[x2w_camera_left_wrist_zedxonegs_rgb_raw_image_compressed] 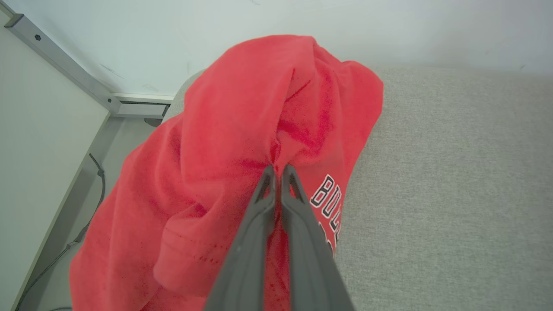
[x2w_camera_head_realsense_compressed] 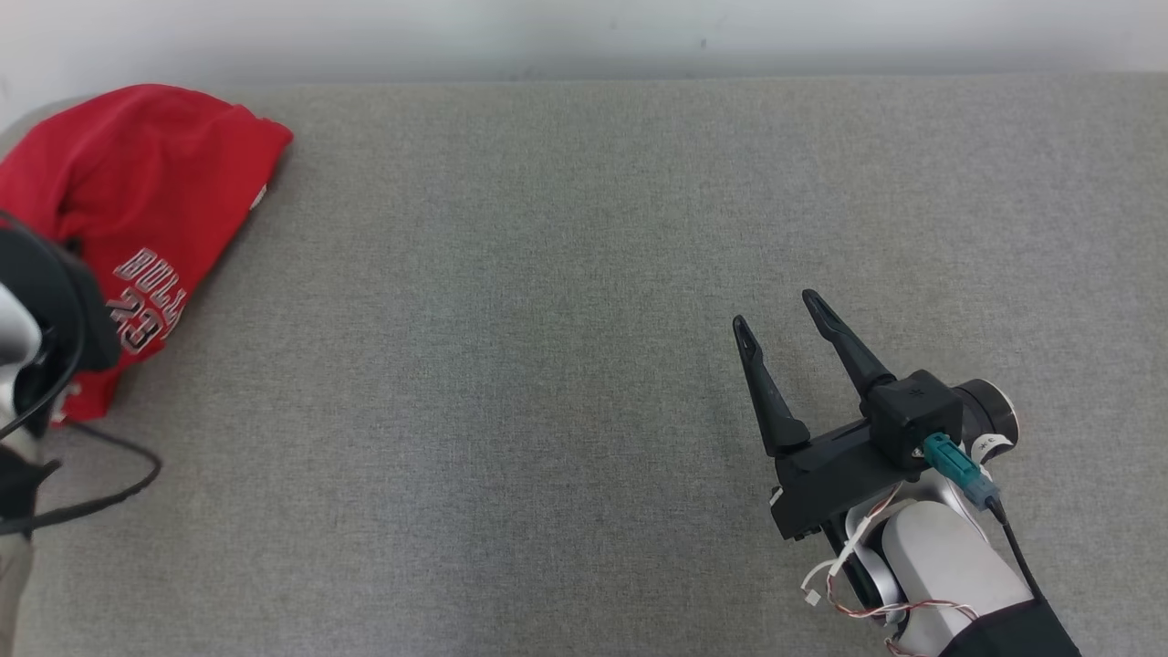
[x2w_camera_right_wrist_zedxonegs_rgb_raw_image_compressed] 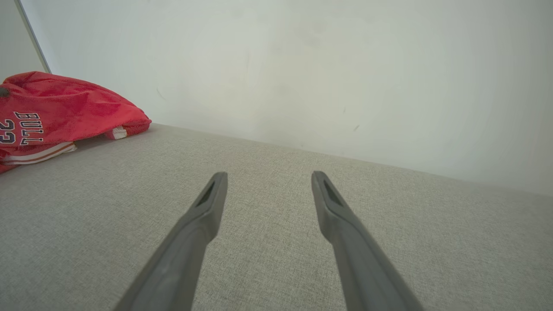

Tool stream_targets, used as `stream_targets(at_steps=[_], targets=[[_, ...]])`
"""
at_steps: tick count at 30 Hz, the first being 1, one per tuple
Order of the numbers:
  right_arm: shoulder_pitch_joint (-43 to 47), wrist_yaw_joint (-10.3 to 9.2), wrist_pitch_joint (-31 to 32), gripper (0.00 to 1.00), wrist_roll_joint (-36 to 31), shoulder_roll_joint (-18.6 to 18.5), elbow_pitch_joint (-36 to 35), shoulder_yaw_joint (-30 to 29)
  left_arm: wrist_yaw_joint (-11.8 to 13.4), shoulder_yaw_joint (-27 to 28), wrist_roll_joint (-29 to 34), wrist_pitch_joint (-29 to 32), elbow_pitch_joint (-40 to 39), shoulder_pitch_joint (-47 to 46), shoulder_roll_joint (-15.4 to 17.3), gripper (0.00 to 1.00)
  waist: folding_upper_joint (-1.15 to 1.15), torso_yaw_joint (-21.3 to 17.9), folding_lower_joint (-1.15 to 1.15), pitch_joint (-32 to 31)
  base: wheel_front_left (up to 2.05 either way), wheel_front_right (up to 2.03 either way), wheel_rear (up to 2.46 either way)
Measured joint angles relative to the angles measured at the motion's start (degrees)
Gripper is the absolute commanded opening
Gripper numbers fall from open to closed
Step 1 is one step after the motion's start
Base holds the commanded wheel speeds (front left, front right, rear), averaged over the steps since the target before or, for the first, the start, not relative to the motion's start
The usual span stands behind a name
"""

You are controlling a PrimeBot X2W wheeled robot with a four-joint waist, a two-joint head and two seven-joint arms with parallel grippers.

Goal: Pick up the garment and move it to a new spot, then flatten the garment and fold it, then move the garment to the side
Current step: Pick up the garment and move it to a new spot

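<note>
The garment (x2w_camera_head_realsense_compressed: 137, 192) is a crumpled red jersey with white lettering, heaped at the far left corner of the grey surface. In the left wrist view my left gripper (x2w_camera_left_wrist_zedxonegs_rgb_raw_image_compressed: 278, 168) is shut on a pinched fold of the garment (x2w_camera_left_wrist_zedxonegs_rgb_raw_image_compressed: 242, 129), fingers pressed together with red cloth bunched at their tips. The left arm's dark wrist (x2w_camera_head_realsense_compressed: 46, 310) covers the garment's near-left part in the head view. My right gripper (x2w_camera_head_realsense_compressed: 776, 315) stands open over bare surface at the lower right, far from the jersey. From the right wrist view the garment (x2w_camera_right_wrist_zedxonegs_rgb_raw_image_compressed: 56, 108) lies at the far left.
The grey fabric-covered table (x2w_camera_head_realsense_compressed: 566, 365) stretches wide to the right of the garment. A pale wall (x2w_camera_head_realsense_compressed: 584, 36) runs along its far edge. Beyond the table's left corner a floor and a cable (x2w_camera_left_wrist_zedxonegs_rgb_raw_image_compressed: 93, 190) show. A black cable (x2w_camera_head_realsense_compressed: 100, 493) loops off the left arm.
</note>
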Motion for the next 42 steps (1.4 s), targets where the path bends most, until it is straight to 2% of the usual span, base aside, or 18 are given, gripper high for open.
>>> stream_targets(at_steps=[9, 15, 21, 29, 35, 42], targets=[[0.1, -0.03, 0.0, 1.0, 1.6, 0.8, 1.9, -1.2, 0.0, -4.0, -3.8, -5.2, -5.0, -2.1, -3.8, 0.0, 0.0, 0.0, 0.0, -2.7, 0.0, 0.0, 0.0], [0.5, -0.48, 0.0, 1.0, 3.0, 1.1, 2.7, -2.7, 0.0, -9.5, -6.4, -8.4, -10.1, -1.2, -7.1, 0.0, 0.0, -1.3, 0.0, -4.5, 0.0, 0.0, 0.0], [2.9, -0.94, 0.0, 1.0, 3.7, 1.2, 3.6, -4.1, 0.0, -15.7, -9.8, -10.6, -15.3, 3.1, -10.4, 0.0, 0.0, -3.2, 0.0, -6.4, 0.0, 0.0, 0.0], [5.9, -1.05, 0.0, 1.0, 4.2, 1.2, 3.2, -5.5, 0.0, -23.6, -13.8, -12.4, -22.2, 11.6, -17.0, 0.0, 0.0, -5.9, -0.01, -8.5, 0.0, 0.0, 0.0], [7.2, -1.47, 0.0, 1.0, 4.2, 1.0, 2.1, -6.3, 0.0, -28.2, -14.8, -13.3, -24.4, 17.0, -19.0, 0.0, 0.0, -7.5, -0.01, -9.8, 0.0, 0.0, 0.0], [8.4, -1.49, 0.0, 1.0, 4.2, 0.5, 1.2, -7.4, 0.0, -32.3, -16.4, -13.6, -26.6, 20.8, -19.3, 0.0, 0.0, -8.6, -0.01, -10.9, 0.0, 0.0, 0.0]])
